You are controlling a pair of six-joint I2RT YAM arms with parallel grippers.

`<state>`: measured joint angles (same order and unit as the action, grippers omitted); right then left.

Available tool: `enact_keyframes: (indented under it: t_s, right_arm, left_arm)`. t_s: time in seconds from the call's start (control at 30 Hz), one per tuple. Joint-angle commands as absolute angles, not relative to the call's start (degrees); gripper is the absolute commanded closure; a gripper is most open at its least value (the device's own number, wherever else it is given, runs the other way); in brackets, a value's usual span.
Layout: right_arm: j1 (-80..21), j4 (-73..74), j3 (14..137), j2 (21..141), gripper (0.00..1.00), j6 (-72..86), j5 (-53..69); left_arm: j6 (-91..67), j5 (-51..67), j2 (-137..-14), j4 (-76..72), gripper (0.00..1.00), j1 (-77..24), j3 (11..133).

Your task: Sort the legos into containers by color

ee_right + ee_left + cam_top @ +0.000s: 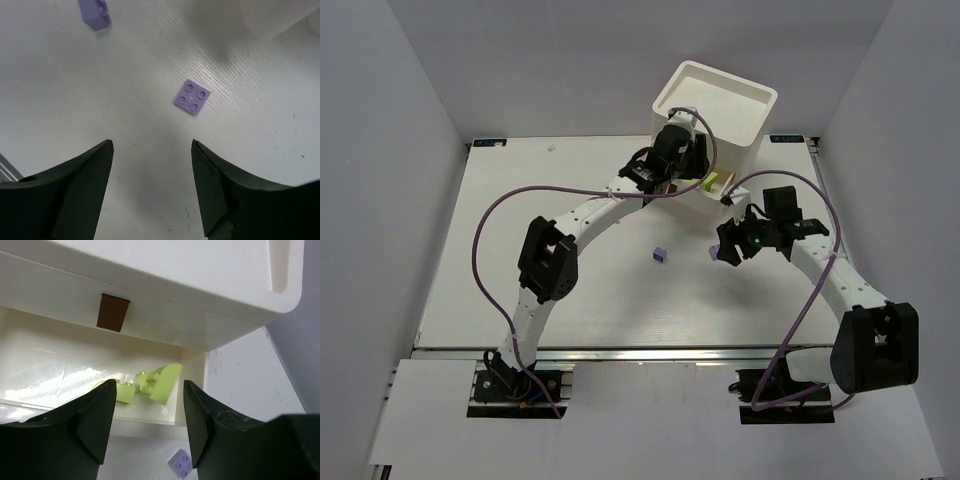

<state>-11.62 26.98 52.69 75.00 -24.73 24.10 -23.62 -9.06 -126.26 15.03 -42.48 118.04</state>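
The white drawer unit (720,95) stands at the back. Its lowest drawer (700,205) is pulled open and holds several lime bricks (713,182), also seen in the left wrist view (156,382) below a shut drawer's brown handle (113,312). My left gripper (686,180) is open and empty, hovering at the open drawer's front (150,407). A pale purple brick (181,463) lies on the table below it. My right gripper (730,247) is open and empty (152,150) above the table, just short of a flat purple brick (192,97). Another purple brick (660,256) lies further left (95,12). No dark green bricks show.
The white table (570,220) is walled by white panels at left, right and back. The drawer unit's corner (270,17) shows beyond the right gripper. Purple cables loop over both arms.
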Motion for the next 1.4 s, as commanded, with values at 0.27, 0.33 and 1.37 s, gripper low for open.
enact_keyframes:
  t_s: [0.27,0.33,1.37]
  right_arm:
    - [-11.95,22.16,51.42,68.12,1.0,-34.7,37.35]
    - [-13.09,18.74,50.54,68.9,1.0,-40.33,36.93]
    - [-26.81,8.18,81.31,96.34,1.0,-31.73,-1.85]
  left_arm:
    - [-20.83,-10.9,-105.94,13.02,1.0,-40.61,100.58]
    - [-20.22,-10.73,-96.45,11.17,1.0,-39.9,89.37]
    - [-8.7,-14.33,-51.24,10.11,0.38,-38.85,44.74]
